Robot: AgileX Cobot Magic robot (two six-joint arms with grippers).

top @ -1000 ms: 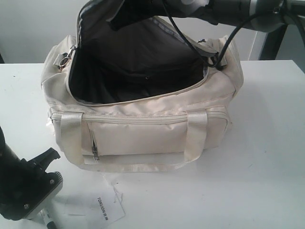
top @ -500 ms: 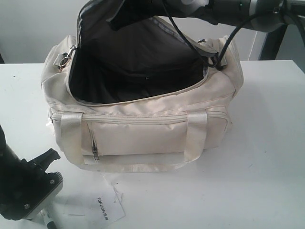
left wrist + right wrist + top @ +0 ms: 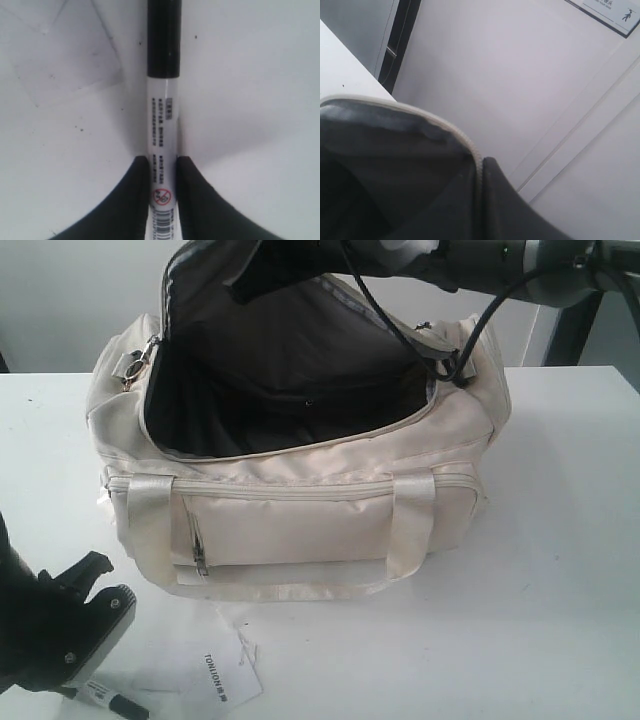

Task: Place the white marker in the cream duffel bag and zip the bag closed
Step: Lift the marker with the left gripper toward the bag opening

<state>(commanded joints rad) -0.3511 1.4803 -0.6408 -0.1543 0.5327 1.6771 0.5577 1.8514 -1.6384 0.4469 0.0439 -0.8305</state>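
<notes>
Marker (image 3: 163,115), slim, white, probably light and slick, clamped mid-barrel by left claw (image 3: 162,167), seven o'clock of cream fabric duffel bag (image 3: 300,510), itself pinched open by right claw (image 3: 479,172).

- Paper tag (image 3: 222,680), on table at 6 o'clock from bag (image 3: 300,510): bold black brand word, roughly "TOHLION". Smaller marks beside it illegible.
- Marker (image 3: 162,130): rows of tiny dark print along barrel, illegible. Red prohibition circle, then barcode, at end away from cap (image 3: 163,35).
- Wall sign (image 3: 610,12): walking-figure pictogram. Lettering too small to read.
</notes>
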